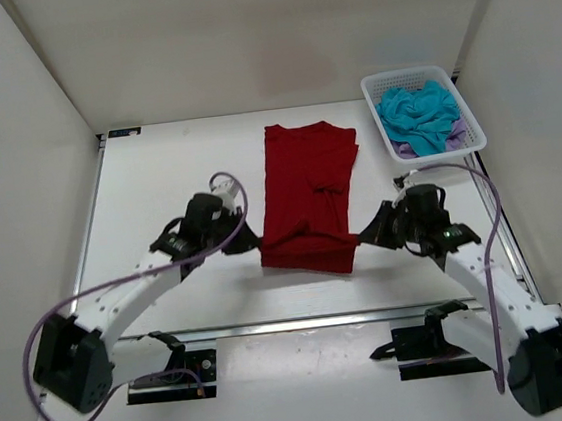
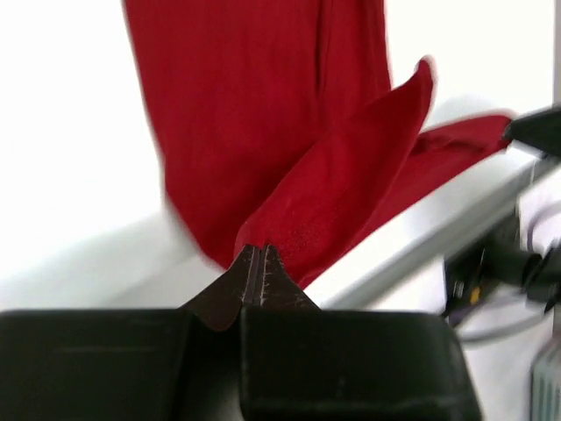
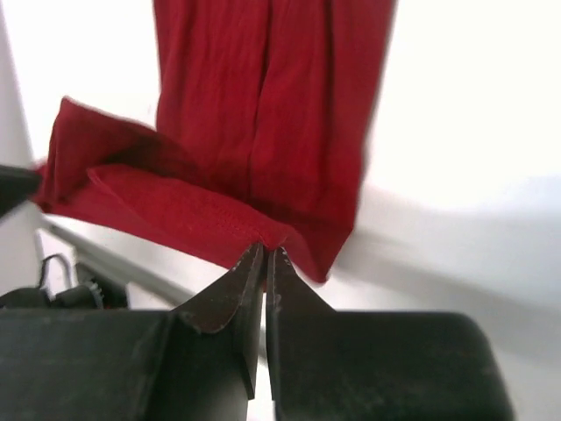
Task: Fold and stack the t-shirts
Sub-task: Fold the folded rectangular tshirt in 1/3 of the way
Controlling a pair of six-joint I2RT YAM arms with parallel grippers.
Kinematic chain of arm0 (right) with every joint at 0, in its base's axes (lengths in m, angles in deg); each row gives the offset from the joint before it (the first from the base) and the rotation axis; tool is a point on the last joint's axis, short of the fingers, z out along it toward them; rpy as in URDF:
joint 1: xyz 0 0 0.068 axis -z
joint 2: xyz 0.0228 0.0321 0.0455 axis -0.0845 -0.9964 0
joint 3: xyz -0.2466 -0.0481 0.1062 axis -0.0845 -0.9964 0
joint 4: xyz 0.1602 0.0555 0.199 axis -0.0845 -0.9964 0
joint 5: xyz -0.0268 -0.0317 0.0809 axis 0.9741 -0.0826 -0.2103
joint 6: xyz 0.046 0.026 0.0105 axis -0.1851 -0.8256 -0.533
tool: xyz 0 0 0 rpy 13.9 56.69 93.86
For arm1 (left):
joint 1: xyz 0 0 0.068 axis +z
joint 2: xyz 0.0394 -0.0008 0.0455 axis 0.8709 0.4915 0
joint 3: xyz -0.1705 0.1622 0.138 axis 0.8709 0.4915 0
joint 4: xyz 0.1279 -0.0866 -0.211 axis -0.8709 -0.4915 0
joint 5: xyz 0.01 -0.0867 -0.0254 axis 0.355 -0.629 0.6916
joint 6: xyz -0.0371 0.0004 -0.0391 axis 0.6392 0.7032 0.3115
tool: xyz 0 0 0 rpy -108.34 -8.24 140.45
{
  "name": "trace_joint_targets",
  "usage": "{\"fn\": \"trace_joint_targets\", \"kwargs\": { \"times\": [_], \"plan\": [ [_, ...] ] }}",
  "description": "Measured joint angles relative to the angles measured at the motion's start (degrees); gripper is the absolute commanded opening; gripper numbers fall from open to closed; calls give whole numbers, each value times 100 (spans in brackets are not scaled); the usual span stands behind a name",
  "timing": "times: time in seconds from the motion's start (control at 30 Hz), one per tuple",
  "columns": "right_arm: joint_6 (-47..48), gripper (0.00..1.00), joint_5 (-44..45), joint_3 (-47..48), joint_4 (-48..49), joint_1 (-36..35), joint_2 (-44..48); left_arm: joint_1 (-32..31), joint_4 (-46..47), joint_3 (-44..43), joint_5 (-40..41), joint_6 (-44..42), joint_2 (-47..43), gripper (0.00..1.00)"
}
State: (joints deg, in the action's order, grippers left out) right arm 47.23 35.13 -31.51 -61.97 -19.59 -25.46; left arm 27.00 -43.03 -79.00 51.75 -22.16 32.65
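Observation:
The red t-shirt (image 1: 309,187) lies folded lengthwise in the middle of the table. Its near hem is lifted off the surface. My left gripper (image 1: 251,242) is shut on the near left corner of the red t-shirt (image 2: 307,175), seen in the left wrist view as my left gripper (image 2: 259,250) pinching a raised flap. My right gripper (image 1: 364,234) is shut on the near right corner, shown close up as my right gripper (image 3: 266,252) on the red hem (image 3: 175,206). The teal-blue t-shirt (image 1: 420,113) sits on top of the lavender t-shirt (image 1: 459,132).
A white lattice basket (image 1: 380,84) at the back right holds the teal-blue and lavender shirts. Grey walls close in on both sides. The table's near metal edge (image 1: 303,322) runs just behind the arm bases.

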Motion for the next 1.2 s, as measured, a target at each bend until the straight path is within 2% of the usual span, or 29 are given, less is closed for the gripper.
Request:
{"fn": "trace_joint_targets", "kwargs": {
  "times": [0.2, 0.4, 0.57, 0.67, 0.7, 0.77, 0.8, 0.83, 0.87, 0.9, 0.93, 0.97, 1.0, 1.03, 1.07, 1.1, 1.17, 1.2],
  "plan": [
    [651, 0, -179, 964, 540, 466, -1825, 319, 208, -1655, 74, -284, 2144, 0],
    [824, 0, -258, 1613, 1080, 839, -3121, 544, 201, -2994, 157, -302, 3904, 0],
    [907, 0, -356, 2326, 1355, 1036, -4218, 645, 160, -3845, 199, -273, 4675, 2],
    [907, 0, -398, 2632, 1523, 1106, -4747, 769, 378, -3967, 170, -164, 4916, 6],
    [907, 3, -435, 2695, 1574, 1126, -4881, 817, 431, -3952, 166, -94, 4959, 7],
    [885, 11, -509, 2785, 1672, 1158, -5101, 907, 614, -3871, 157, 28, 4988, 21],
    [872, 14, -535, 2828, 1698, 1169, -5178, 949, 721, -3818, 149, 90, 4986, 24],
    [866, 19, -551, 2881, 1720, 1176, -5248, 984, 807, -3792, 162, 155, 4986, 37],
    [846, 23, -564, 2931, 1744, 1189, -5292, 1025, 887, -3777, 175, 179, 4986, 62],
    [835, 29, -568, 2975, 1759, 1202, -5313, 1069, 940, -3775, 166, 214, 4983, 68],
    [817, 33, -577, 3021, 1768, 1217, -5316, 1108, 1001, -3775, 151, 264, 4975, 71],
    [824, 34, -579, 3067, 1792, 1222, -5307, 1137, 1045, -3768, 151, 317, 4955, 69],
    [837, 35, -570, 3095, 1827, 1222, -5278, 1167, 1091, -3744, 160, 367, 4916, 61],
    [846, 32, -557, 3099, 1843, 1217, -5217, 1198, 1180, -3668, 164, 424, 4833, 57],
    [850, 22, -514, 3073, 1845, 1207, -5119, 1213, 1344, -3469, 190, 444, 4671, 53],
    [874, 17, -466, 3001, 1873, 1174, -4968, 1204, 1458, -3211, 208, 470, 4454, 51],
    [920, 0, -348, 2747, 1928, 1084, -4555, 1067, 1668, -2643, 282, 496, 3943, 48],
    [935, 0, -286, 2612, 1945, 986, -4330, 927, 1790, -2361, 313, 507, 3698, 48]
  ]
}}
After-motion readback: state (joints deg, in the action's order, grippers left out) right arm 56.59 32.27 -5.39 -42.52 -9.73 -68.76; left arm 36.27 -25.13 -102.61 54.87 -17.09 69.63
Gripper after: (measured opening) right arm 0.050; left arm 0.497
